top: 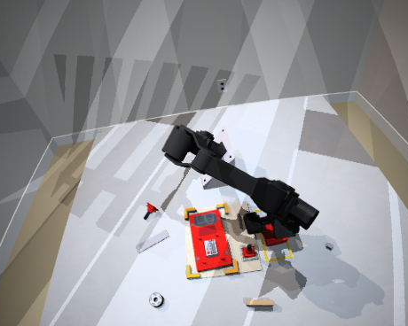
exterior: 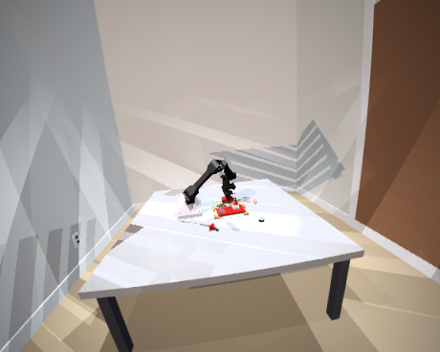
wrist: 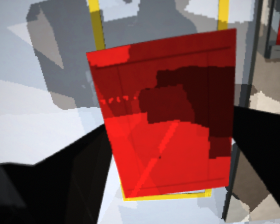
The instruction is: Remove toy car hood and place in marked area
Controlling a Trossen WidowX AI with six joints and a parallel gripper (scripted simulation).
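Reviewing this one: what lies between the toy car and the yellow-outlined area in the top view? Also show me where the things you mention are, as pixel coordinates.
In the top view, the small red part with a black knob (top: 248, 252), on the beige board (top: 255, 267), lies between them.

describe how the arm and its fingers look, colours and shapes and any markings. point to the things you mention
The arm (top: 232, 174) (exterior: 206, 182) is black all over, with slim straight links, bulkier joints and a thick cylindrical housing at the bend. The fingers are black too, broad and angular, narrowing toward the tips. No coloured markings, sleeve or loose cable can be made out on either.
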